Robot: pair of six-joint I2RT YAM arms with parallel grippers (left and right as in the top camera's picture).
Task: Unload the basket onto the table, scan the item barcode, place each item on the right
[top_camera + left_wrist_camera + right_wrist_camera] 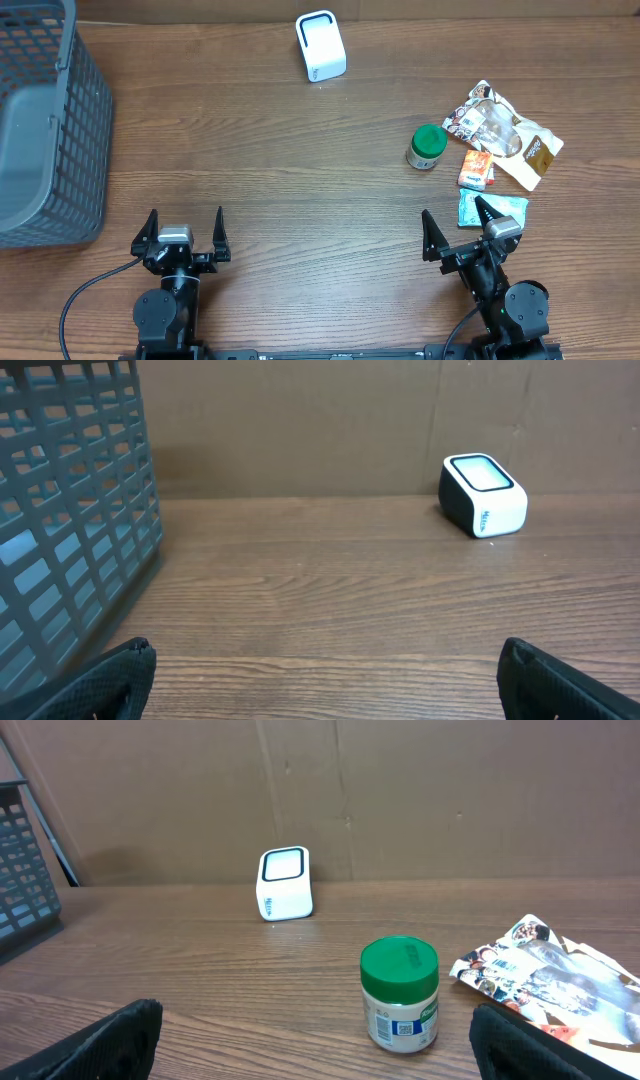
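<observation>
Fingers on the left gripper [186,225] and right gripper [457,225] stand spread wide, gripping nothing. Just beyond the right one, only the overhead view shows a teal packet [503,207] and an orange box [476,170]. Next comes a green-lidded jar [427,147] beside a crinkled foil bag [505,132]. At left, a grey lattice basket [85,110] shows its bare floor. Farthest off is the rounded white scanner [321,46].

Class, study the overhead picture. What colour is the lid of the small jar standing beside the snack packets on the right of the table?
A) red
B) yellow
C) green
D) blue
C: the small white jar next to the printed foil snack packet has a round green lid, which the right wrist view shows too.
</observation>
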